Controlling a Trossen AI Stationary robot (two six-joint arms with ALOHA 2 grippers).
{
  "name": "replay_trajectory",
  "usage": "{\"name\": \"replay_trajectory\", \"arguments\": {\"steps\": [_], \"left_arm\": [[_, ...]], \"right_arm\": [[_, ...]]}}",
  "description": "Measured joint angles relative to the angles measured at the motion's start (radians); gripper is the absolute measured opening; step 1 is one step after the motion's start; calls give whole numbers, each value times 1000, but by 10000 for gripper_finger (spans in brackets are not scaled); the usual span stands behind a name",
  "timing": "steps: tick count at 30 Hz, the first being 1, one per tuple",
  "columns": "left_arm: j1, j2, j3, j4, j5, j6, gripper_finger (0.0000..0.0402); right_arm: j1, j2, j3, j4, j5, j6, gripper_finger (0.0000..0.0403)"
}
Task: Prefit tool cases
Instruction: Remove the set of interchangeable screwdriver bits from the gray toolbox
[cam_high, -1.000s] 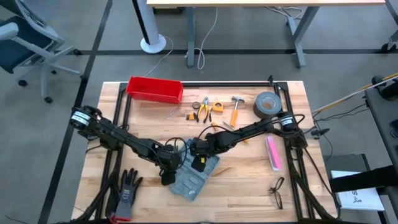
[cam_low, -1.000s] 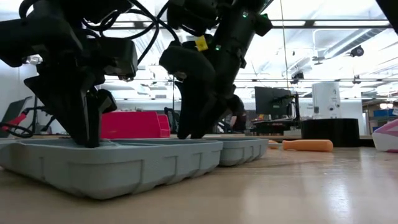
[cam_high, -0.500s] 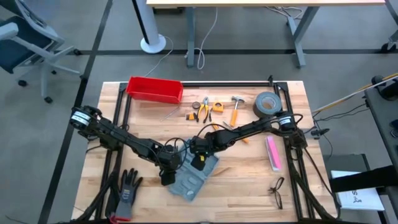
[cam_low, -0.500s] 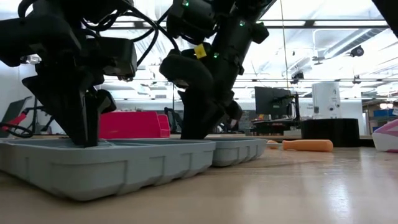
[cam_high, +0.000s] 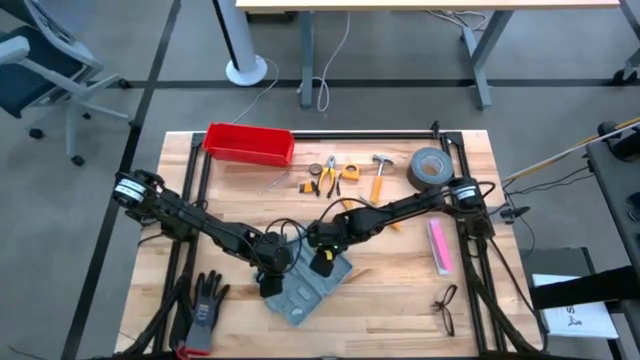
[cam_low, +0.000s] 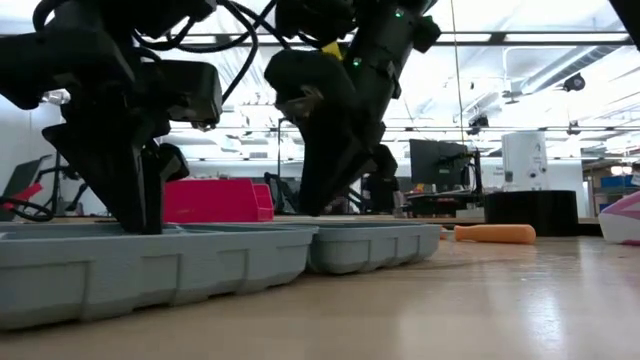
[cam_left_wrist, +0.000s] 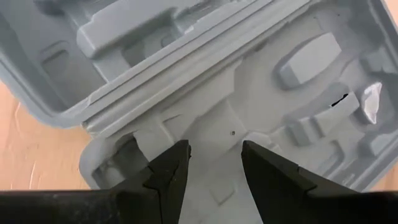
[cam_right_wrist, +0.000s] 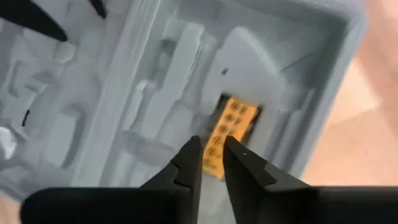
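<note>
The grey-blue tool case (cam_high: 305, 290) lies open on the table, moulded interior up, both halves flat (cam_low: 200, 265). My left gripper (cam_left_wrist: 214, 165) points down into its near-left half, fingers apart around a raised moulded block. My right gripper (cam_right_wrist: 211, 155) points down into the far-right half (cam_low: 370, 245). Its fingers stand almost together over a recess that holds a yellow label (cam_right_wrist: 229, 127). My left gripper comes from above, with one finger (cam_left_wrist: 171, 168) on each side of a raised moulded block (cam_left_wrist: 214, 140) beside the hinge ridge. The case stays flat on the table. My right gripper has its fingertips (cam_right_wrist: 194, 152) just above the yellow-labelled recess (cam_right_wrist: 217, 146), nearly closed from above. The fingers hide what lies between them. That half rests on the table.
At the back stand a red bin (cam_high: 248, 143), pliers (cam_high: 325, 175), a hammer (cam_high: 380, 175) and a tape roll (cam_high: 430, 168). A pink object (cam_high: 438, 245) and glasses (cam_high: 445, 308) lie at the right. A glove (cam_high: 205, 305) lies at the near left.
My right gripper has closed its fingers and shifted a little toward the table's near edge. The case has turned on the table: its far-right half has swung slightly toward the near edge with that gripper, while the part under my left gripper has stayed.
</note>
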Motion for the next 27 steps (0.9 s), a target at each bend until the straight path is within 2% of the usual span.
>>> {"name": "replay_trajectory", "arguments": {"steps": [5,13,18,27], "left_arm": [[0,0,0,0,0,-14,158],[0,0,0,0,1,-17,158],[0,0,0,0,3,-19,158],[-2,0,0,-1,9,-21,158]], "right_arm": [[12,0,0,-7,-52,96,105],[9,8,0,-9,-9,134,176],[5,39,0,-4,-11,137,194],[0,65,0,61,-14,116,195]]}}
